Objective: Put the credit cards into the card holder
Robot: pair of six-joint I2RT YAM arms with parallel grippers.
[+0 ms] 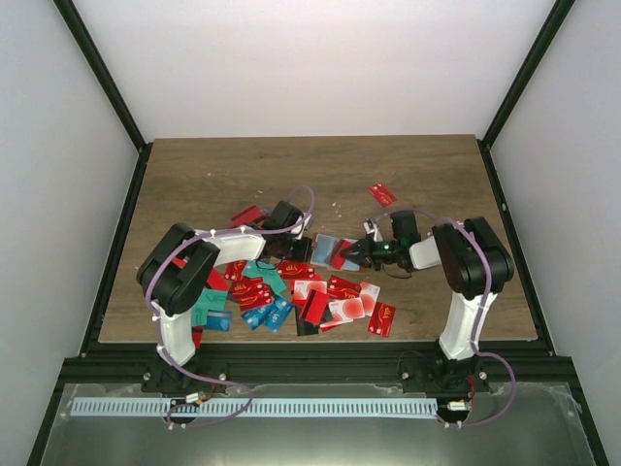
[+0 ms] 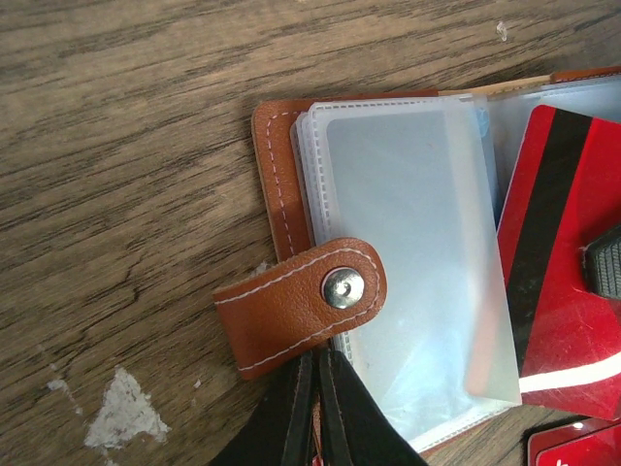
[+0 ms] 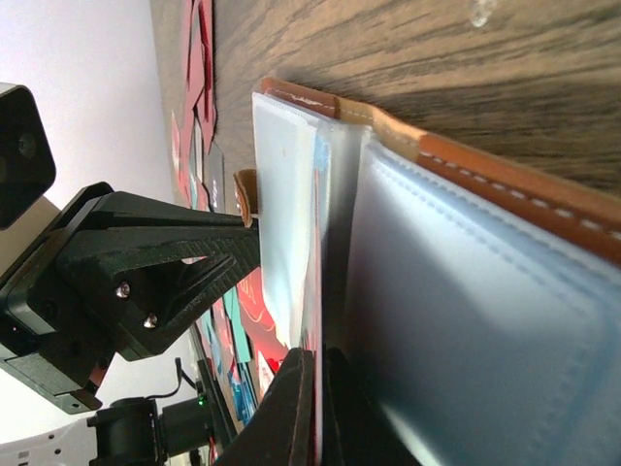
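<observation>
Pressing beside the snap tab (image 2: 291,306) of the card holder (image 2: 277,165), the left gripper (image 2: 317,388) keeps it spread on the bench (image 2: 126,146). The right gripper (image 3: 316,388) is clamped on a red credit card (image 2: 558,252), seemingly at a clear sleeve (image 2: 408,243). If misaligned, the card's corner could snag and tug the holder loose.

Brown with white stitching on the card holder (image 2: 291,303), frosted pale blue on its sleeves (image 2: 417,243); red with black stripe on one card (image 2: 558,223); red, teal, blue among scattered credit cards (image 1: 257,291).
</observation>
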